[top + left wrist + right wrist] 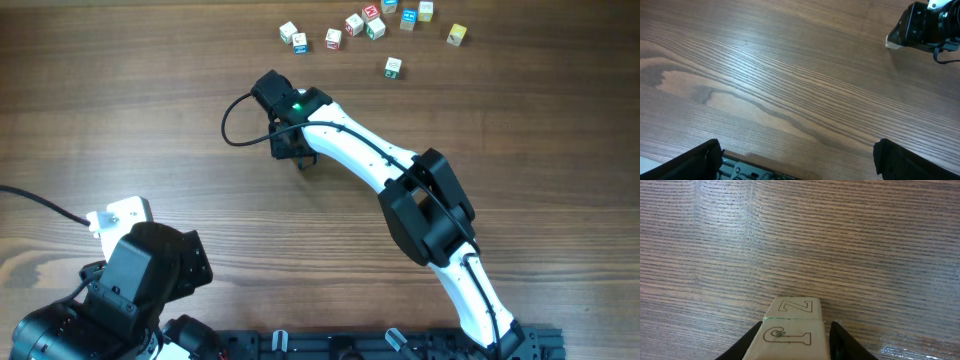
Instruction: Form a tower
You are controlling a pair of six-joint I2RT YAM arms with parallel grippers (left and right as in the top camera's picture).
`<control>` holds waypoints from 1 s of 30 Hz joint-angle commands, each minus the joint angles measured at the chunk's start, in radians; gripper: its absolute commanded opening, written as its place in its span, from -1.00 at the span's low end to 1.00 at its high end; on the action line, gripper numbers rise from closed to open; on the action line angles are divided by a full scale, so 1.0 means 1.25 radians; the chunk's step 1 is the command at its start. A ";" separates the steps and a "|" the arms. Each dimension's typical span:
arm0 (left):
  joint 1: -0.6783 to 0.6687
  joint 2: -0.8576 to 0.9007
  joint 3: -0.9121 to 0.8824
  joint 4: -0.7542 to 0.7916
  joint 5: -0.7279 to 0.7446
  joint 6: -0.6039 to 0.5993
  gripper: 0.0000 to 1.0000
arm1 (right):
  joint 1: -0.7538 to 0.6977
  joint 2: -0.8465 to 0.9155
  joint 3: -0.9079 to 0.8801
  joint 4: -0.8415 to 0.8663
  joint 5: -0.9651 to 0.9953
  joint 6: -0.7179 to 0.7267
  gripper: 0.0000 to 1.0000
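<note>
The right tool was closing on the tower, two likely light, stiff, smooth-sided wooden cubes near the desk's middle. Squeezing the upper cube's flat sides seemed safest. The left tool gaped open.

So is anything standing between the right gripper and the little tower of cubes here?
Nothing visible does. The right gripper has its fingers on either side of the tower, and the wrist view shows only table beyond it. The loose cubes lie well away, near the table's far edge.
</note>
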 commanded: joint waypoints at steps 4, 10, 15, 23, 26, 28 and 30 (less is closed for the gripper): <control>0.004 -0.001 -0.001 0.002 -0.016 0.009 1.00 | -0.003 0.026 0.009 -0.005 -0.008 0.036 -0.26; 0.004 -0.001 -0.001 0.002 -0.016 0.009 1.00 | -0.003 0.026 0.009 -0.005 -0.007 0.078 -0.32; 0.004 -0.001 -0.001 0.002 -0.016 0.009 1.00 | -0.003 0.025 0.009 -0.011 -0.007 0.125 -0.41; 0.004 -0.001 -0.001 0.002 -0.016 0.009 1.00 | -0.003 0.025 0.041 -0.053 -0.003 0.163 -0.46; 0.004 -0.001 -0.001 0.002 -0.016 0.009 1.00 | -0.003 0.025 0.047 -0.059 0.000 0.162 -0.45; 0.004 -0.001 -0.001 0.002 -0.016 0.009 1.00 | -0.003 0.025 0.047 -0.059 -0.001 0.162 -0.43; 0.004 -0.001 -0.001 0.002 -0.016 0.009 1.00 | -0.002 0.025 0.047 -0.056 -0.001 0.162 -0.41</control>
